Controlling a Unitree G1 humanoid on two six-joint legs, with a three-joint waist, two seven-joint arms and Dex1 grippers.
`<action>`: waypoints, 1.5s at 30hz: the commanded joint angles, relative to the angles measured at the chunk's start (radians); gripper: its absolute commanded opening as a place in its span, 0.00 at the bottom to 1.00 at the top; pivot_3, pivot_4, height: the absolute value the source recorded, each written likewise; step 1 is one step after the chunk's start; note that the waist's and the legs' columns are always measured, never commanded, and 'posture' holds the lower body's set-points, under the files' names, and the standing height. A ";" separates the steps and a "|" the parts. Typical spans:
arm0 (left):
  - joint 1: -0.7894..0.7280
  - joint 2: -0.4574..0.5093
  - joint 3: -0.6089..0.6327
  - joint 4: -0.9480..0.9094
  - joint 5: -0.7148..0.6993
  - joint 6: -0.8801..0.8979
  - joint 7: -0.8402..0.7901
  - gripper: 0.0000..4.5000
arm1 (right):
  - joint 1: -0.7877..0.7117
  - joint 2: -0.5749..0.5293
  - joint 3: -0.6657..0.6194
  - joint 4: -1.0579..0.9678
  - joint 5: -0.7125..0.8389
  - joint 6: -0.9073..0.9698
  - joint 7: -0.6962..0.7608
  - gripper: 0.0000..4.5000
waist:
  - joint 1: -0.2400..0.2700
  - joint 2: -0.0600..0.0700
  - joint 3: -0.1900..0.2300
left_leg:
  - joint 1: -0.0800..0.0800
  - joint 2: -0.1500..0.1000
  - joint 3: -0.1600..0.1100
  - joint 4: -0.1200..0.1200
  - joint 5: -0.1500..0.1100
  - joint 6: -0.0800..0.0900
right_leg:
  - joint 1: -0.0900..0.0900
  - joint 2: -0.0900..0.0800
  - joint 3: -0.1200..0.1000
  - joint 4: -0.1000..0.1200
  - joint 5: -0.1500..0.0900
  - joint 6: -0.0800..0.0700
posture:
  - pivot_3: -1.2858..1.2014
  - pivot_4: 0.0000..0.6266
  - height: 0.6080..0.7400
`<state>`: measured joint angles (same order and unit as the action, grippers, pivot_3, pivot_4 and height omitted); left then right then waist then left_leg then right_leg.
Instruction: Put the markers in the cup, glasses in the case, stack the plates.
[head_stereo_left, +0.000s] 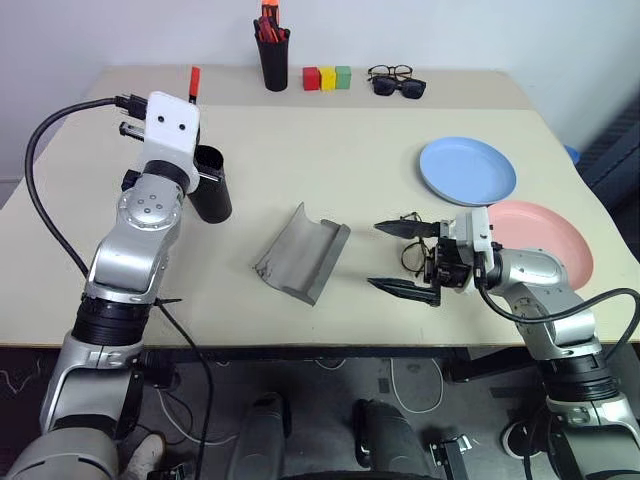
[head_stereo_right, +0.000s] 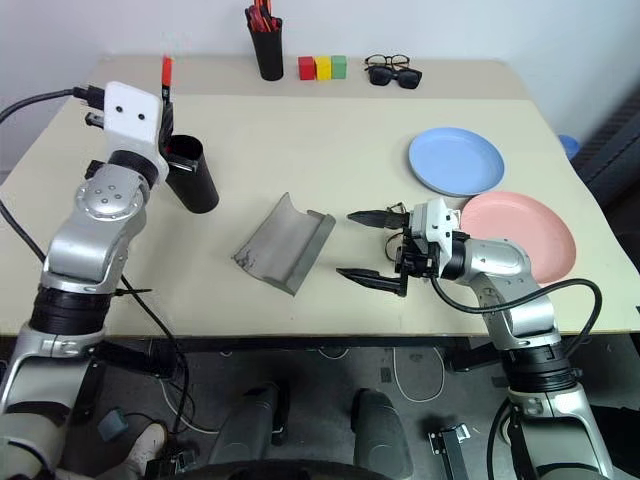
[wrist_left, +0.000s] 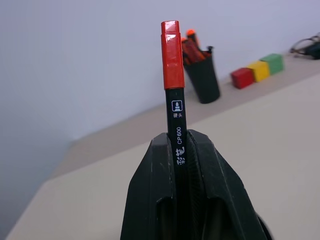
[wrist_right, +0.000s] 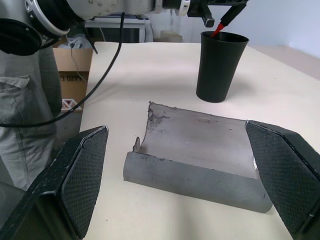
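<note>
Overhead, left pincer (wrist_left: 184, 150) clamping red marker (wrist_left: 172, 60) above cup (head_stereo_right: 190, 172), case (head_stereo_left: 303, 252) open, right pincer (head_stereo_left: 408, 258) spread wide.

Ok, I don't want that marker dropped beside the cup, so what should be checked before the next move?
1. Left gripper shut on the red marker: ok.
2. Cup upright, mouth open: ok.
3. Marker's lower end over the cup mouth: seems so in the right wrist view, cannot tell for sure.
4. Right gripper open, away from the cup: ok.
5. Case open, away from the cup: ok.
</note>
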<state>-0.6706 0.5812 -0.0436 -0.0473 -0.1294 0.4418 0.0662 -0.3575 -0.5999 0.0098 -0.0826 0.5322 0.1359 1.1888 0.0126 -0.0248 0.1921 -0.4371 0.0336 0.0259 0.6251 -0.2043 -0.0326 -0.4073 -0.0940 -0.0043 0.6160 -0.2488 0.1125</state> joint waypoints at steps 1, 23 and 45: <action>-0.021 -0.022 0.046 0.010 0.060 -0.056 0.007 0.00 | -0.015 -0.008 -0.033 -0.045 0.015 0.005 -0.011 1.00 | 0.000 0.000 0.000 | 0.000 0.000 0.000 0.001 0.000 0.000 | 0.000 0.000 0.000 0.001 0.000 0.000 | 0.52 0.24 1.00; 0.011 -0.149 0.127 -0.106 0.033 -0.012 -0.167 0.46 | 0.001 -0.012 -0.050 -0.052 0.012 0.006 -0.026 1.00 | -0.001 0.000 0.000 | 0.000 0.000 -0.001 0.007 0.000 0.001 | 0.001 0.001 0.000 0.006 0.001 0.001 | 0.52 0.24 1.00; -0.424 0.223 -0.043 0.147 -0.074 0.698 -0.641 0.46 | 0.005 0.011 -0.038 -0.041 -0.002 -0.007 -0.037 1.00 | -0.009 0.000 0.000 | 0.001 0.001 -0.004 0.007 0.001 0.000 | 0.000 0.003 0.000 0.013 0.000 0.002 | 0.52 0.24 1.00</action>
<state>-1.0524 0.7765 -0.0734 0.1023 -0.2082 1.1237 -0.5424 -0.3486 -0.5951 -0.0141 -0.1070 0.5251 0.1450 1.1535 0.0040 -0.0251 0.1926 -0.4358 0.0346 0.0222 0.6317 -0.2032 -0.0331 -0.4078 -0.0913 -0.0042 0.6288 -0.2493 0.1143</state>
